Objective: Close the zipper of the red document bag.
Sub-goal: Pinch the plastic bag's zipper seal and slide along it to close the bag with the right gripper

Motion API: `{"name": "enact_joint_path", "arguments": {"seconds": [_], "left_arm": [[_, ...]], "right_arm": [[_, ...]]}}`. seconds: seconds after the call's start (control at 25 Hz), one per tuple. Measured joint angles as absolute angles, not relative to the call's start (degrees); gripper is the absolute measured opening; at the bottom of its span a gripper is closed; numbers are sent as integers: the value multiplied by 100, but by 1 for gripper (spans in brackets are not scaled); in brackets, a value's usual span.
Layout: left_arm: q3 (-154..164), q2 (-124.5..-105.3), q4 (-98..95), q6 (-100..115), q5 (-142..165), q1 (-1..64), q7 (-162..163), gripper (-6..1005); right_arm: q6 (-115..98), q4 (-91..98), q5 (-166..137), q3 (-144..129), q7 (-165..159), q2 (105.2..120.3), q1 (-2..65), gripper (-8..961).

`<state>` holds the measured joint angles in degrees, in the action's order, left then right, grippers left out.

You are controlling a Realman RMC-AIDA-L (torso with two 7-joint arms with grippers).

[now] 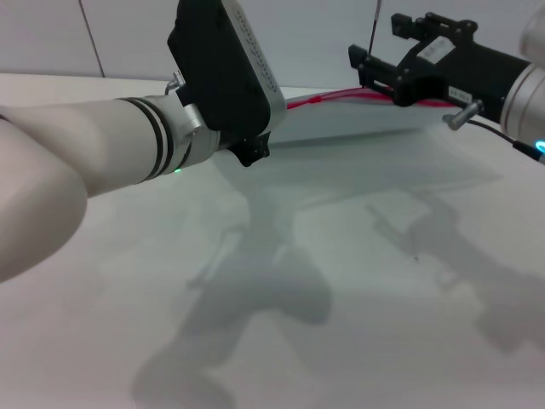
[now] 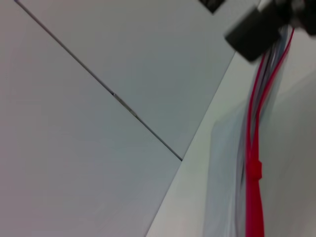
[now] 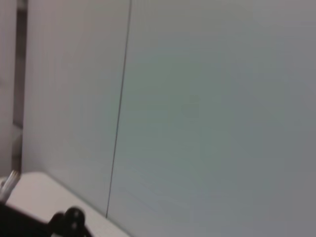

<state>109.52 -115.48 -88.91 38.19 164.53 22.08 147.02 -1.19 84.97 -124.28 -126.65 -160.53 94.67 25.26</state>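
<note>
The red document bag [image 1: 358, 123] hangs from my left gripper, raised over the table, pale and translucent. Its zipper [image 1: 341, 96] is a thin red strip along the far edge. In the left wrist view the zipper [image 2: 255, 207] is one thick red band up to a small red slider [image 2: 254, 170]. Beyond the slider it splits into two separate thin lines. My left gripper [image 1: 249, 152] holds the bag's left end, mostly hidden by its own black body. My right gripper [image 1: 362, 61] is over the zipper near its right end, and the left wrist view shows it as a black block [image 2: 254, 32].
The white table [image 1: 341, 281] stretches wide in front of the bag, crossed by the arms' shadows. A grey panelled wall [image 2: 98, 123] stands right behind the table's far edge. My left forearm [image 1: 85, 170] crosses the left foreground.
</note>
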Motion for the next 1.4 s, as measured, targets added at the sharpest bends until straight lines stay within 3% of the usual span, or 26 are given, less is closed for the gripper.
{"name": "enact_joint_path", "arguments": {"seconds": [0.16,0.28,0.52,0.6,0.64,1.4], "left_arm": [[10925,-11546,-8906,3899,16397,2216,14696,56],[10863,-11540,-8918,3999,16377,2241,14695,56],[10855,-11540,-8965,4065,16367,2242,14695,56],[10853,-11540,-8999,4125,16365,2257,14695,56],[10853,-11539,-9006,4158,16365,2276,14695,56],[10798,-11504,-9240,4716,16365,2532,14695,56]], "right_arm": [[-734,8577,-12793,-12392,-15729,9705,2534,642],[-1438,8628,-12837,-12039,-15088,10029,2562,642],[-3087,8755,-12842,-10770,-13172,11175,2388,634],[-3504,8782,-12841,-10376,-12646,11484,2321,620],[-3632,8789,-12817,-10262,-12483,11560,2299,613],[-3459,8944,-14680,-10948,-13103,11620,2343,579]]}}
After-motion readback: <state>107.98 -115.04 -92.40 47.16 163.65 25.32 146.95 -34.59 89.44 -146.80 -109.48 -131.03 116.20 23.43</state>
